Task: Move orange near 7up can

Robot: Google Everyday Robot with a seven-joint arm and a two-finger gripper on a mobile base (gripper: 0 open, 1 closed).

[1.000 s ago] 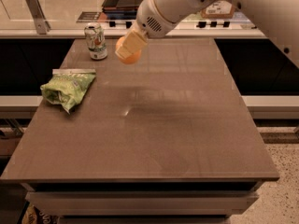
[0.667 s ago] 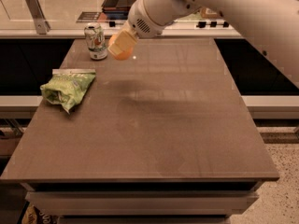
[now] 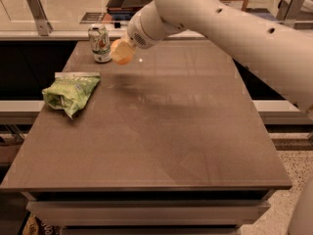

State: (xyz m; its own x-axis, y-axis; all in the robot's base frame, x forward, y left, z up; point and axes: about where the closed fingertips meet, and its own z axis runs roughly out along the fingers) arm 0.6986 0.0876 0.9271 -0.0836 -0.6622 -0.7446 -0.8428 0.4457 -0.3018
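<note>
Risk is a nudge: my gripper (image 3: 121,49), clenched on the orange (image 3: 123,56), hangs just right of the 7up can (image 3: 100,43), and drifting canward could topple it off the table (image 3: 195,131) edge close behind it. Open tabletop lies right of the can; the chip bag (image 3: 68,93) sits well in front of it.
</note>
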